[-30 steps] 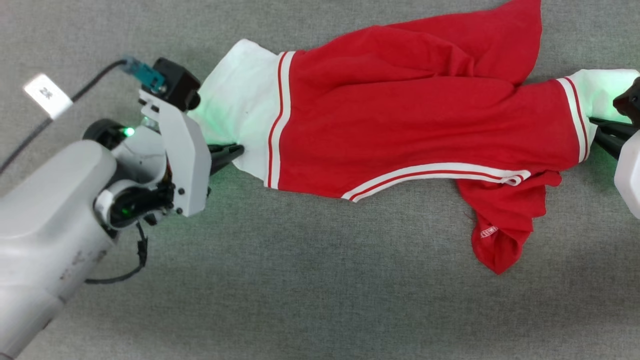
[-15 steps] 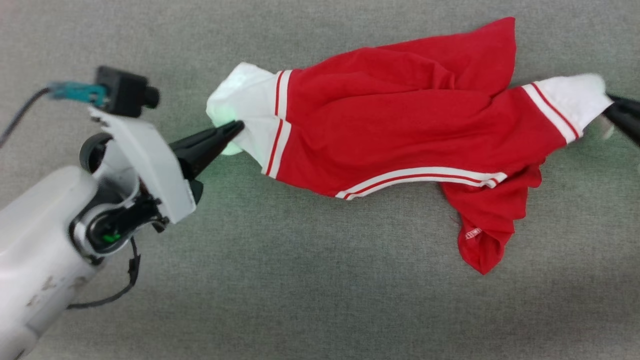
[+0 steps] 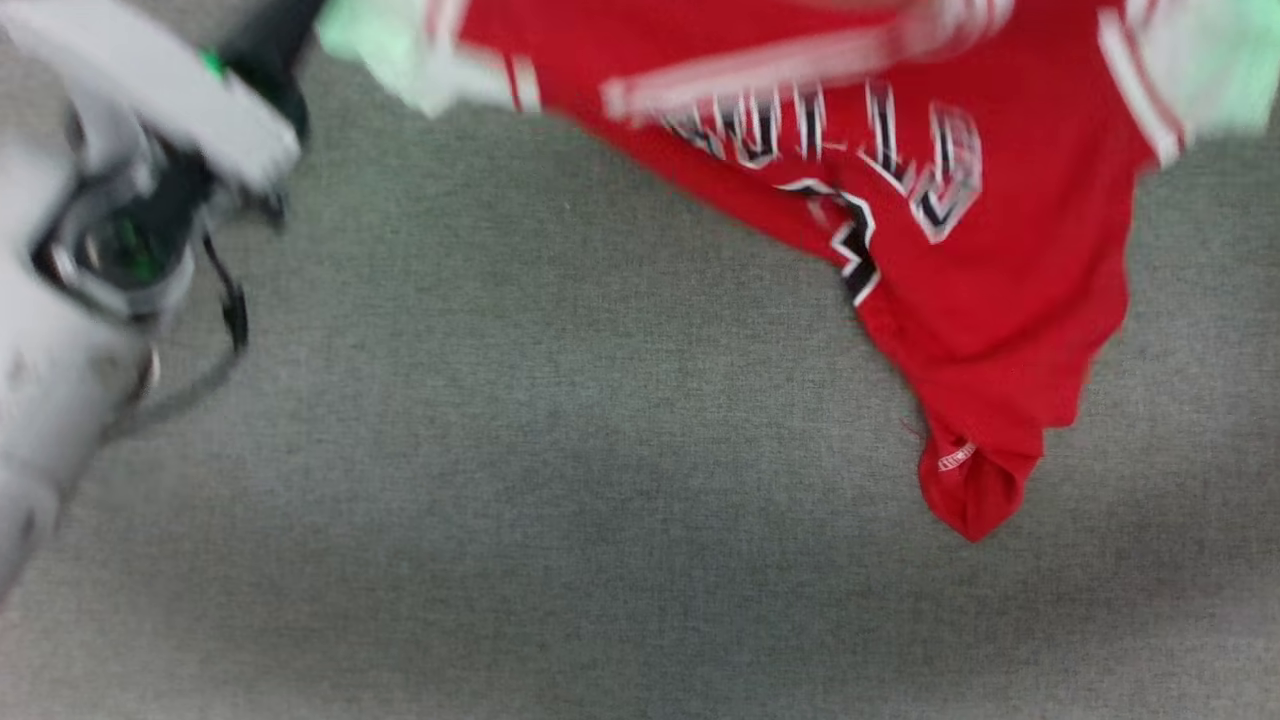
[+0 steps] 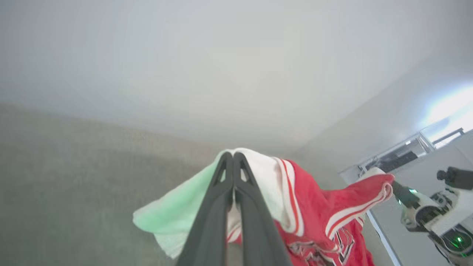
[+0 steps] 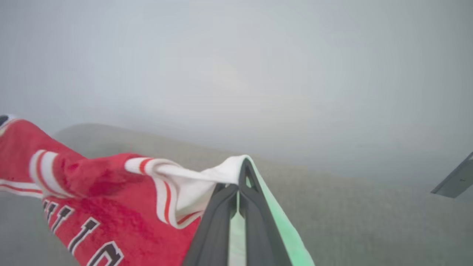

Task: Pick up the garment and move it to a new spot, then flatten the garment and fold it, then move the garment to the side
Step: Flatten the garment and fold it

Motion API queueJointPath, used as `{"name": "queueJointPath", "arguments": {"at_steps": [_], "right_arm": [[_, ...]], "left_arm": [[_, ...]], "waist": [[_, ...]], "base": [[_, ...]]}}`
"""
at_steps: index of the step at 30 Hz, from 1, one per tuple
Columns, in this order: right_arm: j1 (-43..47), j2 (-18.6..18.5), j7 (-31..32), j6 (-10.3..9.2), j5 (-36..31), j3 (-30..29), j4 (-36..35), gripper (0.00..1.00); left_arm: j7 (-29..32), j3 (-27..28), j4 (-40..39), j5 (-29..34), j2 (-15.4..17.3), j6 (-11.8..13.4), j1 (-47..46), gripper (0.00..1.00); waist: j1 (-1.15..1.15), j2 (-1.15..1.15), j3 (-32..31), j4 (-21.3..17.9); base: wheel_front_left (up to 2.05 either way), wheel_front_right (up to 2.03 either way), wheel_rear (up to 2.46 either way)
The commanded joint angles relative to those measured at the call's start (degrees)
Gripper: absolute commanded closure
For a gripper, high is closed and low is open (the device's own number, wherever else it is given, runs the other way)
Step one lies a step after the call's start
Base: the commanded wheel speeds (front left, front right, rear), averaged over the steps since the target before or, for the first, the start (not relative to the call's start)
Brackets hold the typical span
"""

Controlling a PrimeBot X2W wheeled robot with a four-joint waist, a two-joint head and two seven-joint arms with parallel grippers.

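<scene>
A bench (image 3: 520, 520) covered in grey woven cloth is lit softly and evenly. Beyond its far edge a plain pale wall (image 4: 221, 55) is seen, blurred. In the left wrist view a bright glare (image 4: 449, 105) is cast at the right, above a dark-framed fixture (image 4: 402, 153) too blurred to be identified. A grey slanted panel (image 5: 456, 179) is cut off by the right wrist view's edge.

A bare robotics test room, by its look: a wide gray felt-like work surface (image 3: 560, 520) spreads beneath a pale robot forearm (image 3: 40, 420) at 9 o'clock in the head view. Plain unmarked walls (image 4: 221, 55) rise behind, with a bright window-like glare (image 4: 449, 105) at 3 o'clock in the left wrist view.
</scene>
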Motion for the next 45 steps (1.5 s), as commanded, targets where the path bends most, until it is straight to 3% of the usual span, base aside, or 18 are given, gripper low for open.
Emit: {"name": "queueJointPath", "arguments": {"at_steps": [1, 6, 11, 18, 22, 30, 37, 42, 45], "right_arm": [[-2.1, 1.4, -0.7, -0.08, 0.6, -1.5, 1.5, 1.00], [-13.6, 12.1, -5.0, -0.08, 2.6, -8.5, 15.6, 1.00], [-26.3, 18.0, -10.2, -0.08, 0.5, -12.7, 24.8, 1.00], [-32.3, 20.9, -12.2, -0.08, -1.8, -13.1, 27.2, 1.00], [-27.3, 20.1, -10.7, -0.08, -1.4, -10.3, 24.3, 1.00], [-9.7, 10.1, -6.2, -0.08, 1.9, -3.9, 11.3, 1.00], [6.4, -0.5, -1.5, -0.08, 6.6, 0.1, -4.8, 1.00], [16.7, -8.2, 0.5, -0.08, 10.0, 2.6, -14.3, 1.00], [22.2, -10.2, 0.0, -0.07, 12.3, 3.7, -17.3, 1.00]], "left_arm": [[-0.6, 0.8, 1.5, 0.1, -0.6, 0.0, -2.1, 1.00], [-6.8, 4.9, 15.0, 3.1, -5.9, 1.1, -16.4, 1.00], [-11.4, 6.6, 22.8, 7.0, -9.4, 0.5, -31.0, 1.00], [-12.6, 8.4, 25.5, 6.0, -13.1, 0.0, -39.5, 1.00], [-10.4, 8.1, 19.7, 3.7, -11.1, 0.0, -33.7, 1.00], [-7.0, 4.4, 5.9, -0.8, -3.8, 0.0, -8.4, 1.00], [-6.1, -0.4, -3.9, -1.6, 2.1, 0.0, 10.9, 1.00], [-7.6, -3.3, -7.3, -1.5, 3.9, 0.0, 21.1, 1.00], [-8.6, -5.0, -8.7, -1.5, 3.9, 0.0, 26.3, 1.00]], "waist": [[0.00, 0.00, 1.2, -0.6], [0.00, 0.00, 3.6, -1.8], [0.00, 0.00, 4.6, -2.2], [0.00, 0.00, 1.8, -2.5], [0.00, 0.00, 0.2, -2.7], [0.00, 0.00, -2.4, -1.7], [0.00, 0.00, -4.8, -1.4], [0.00, 0.00, -7.0, -0.9], [0.00, 0.00, -8.8, -0.9]], "base": [[0.00, 0.00, 0.00], [0.00, 0.00, 0.00], [0.00, 0.00, 0.00], [0.00, 0.00, 0.00], [0.00, 0.00, 0.00], [0.00, 0.00, 0.00], [0.00, 0.00, 0.00], [0.00, 0.00, 0.00], [0.00, 0.00, 0.00]]}}
